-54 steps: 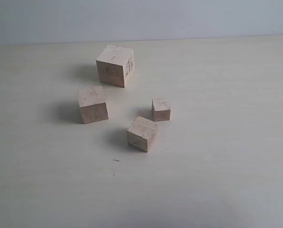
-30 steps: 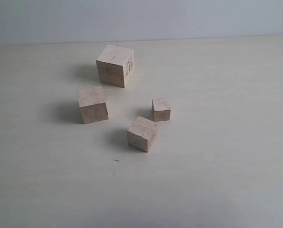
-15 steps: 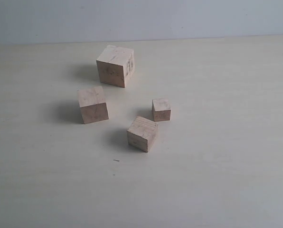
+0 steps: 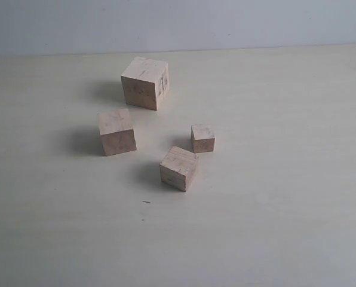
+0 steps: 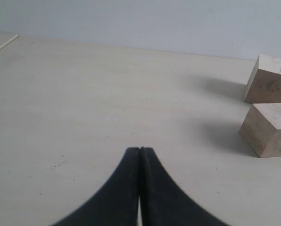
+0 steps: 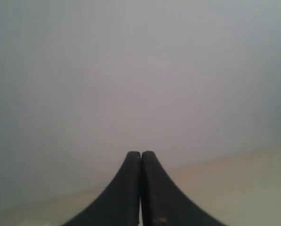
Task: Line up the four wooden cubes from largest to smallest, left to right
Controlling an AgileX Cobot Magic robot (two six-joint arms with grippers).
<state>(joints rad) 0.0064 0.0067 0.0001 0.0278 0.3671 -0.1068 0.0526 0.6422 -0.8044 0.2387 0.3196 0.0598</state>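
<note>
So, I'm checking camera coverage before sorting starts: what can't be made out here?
Exterior view: left gripper and right gripper lie outside the frame.
Left wrist view: far cube and near cube cut off by the edge; other two out of view.
Right wrist view: no cubes, mostly wall.

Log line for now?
largest cube: rearmost | smallest cube: rightmost | sorting: not started | left gripper: shut, empty | right gripper: shut, empty

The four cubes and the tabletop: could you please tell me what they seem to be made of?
All look like raw, unvarnished wood, pale, matte, faintly grained: largest cube (dark scuffs), second cube, third cube, smallest cube. The tabletop seems smooth cream laminate or painted board; unclear which.
</note>
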